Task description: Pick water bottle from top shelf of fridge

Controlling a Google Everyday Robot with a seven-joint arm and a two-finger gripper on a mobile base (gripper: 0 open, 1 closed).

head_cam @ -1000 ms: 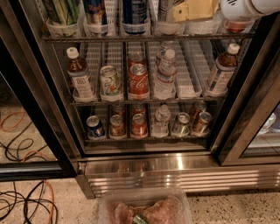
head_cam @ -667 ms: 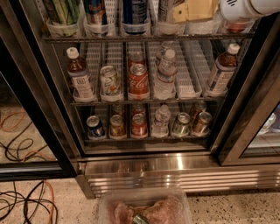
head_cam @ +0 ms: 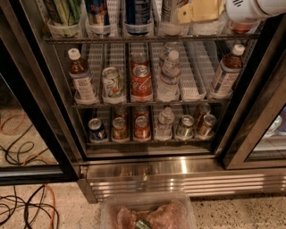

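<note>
The fridge stands open in front of me, with a black frame and a steel louvred base. The top shelf is the highest wire rack in view. The water bottle, clear and colourless, stands on it right of centre, its top cut off by the frame edge. My gripper, tan-coloured on a white arm, reaches in from the upper right at the level of that shelf. Its tip lies right beside the bottle's right side; whether they touch cannot be told.
On the top shelf stand a green item, a Red Bull can and a blue can. The lower racks hold a Coca-Cola can, small labelled bottles and cans. Cables lie on the floor at left. A clear tub sits below.
</note>
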